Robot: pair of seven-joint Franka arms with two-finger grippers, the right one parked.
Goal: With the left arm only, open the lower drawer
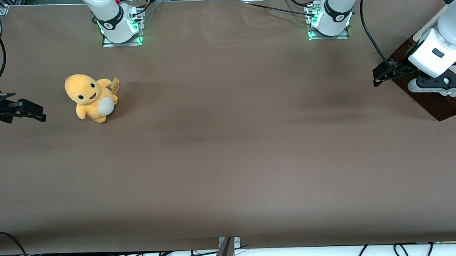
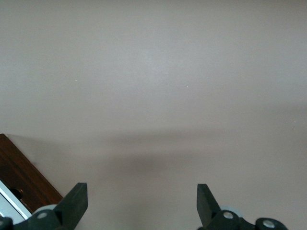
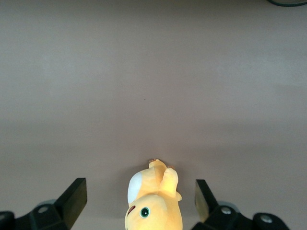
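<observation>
I have the left arm (image 1: 447, 26) at the working arm's end of the worktop (image 1: 229, 151), its white wrist block hanging over a dark-brown wooden unit (image 1: 441, 101) that sits right at that edge. Only a corner of the wood shows in the front view, so I cannot pick out the lower drawer or its handle there — the arm covers most of it. In the left wrist view the same dark wood (image 2: 21, 179) shows as a wedge with a pale strip along it, which may be the handle bar, though I cannot say for sure.

The gripper (image 1: 383, 77) hangs high above the brown surface, beside the wooden unit on the side facing the middle of the worktop, and touches nothing. From the left wrist view its fingers (image 2: 76, 199) are spread wide, with only bare worktop (image 2: 153, 86) between them.

Toward the parked arm's end of the worktop a yellow plush toy (image 1: 91, 98) stands upright, well apart from the drawer unit. The right wrist view shows the toy (image 3: 153, 201) from above. The two arm bases (image 1: 119, 24) glow green along the worktop's edge farthest from the front camera.
</observation>
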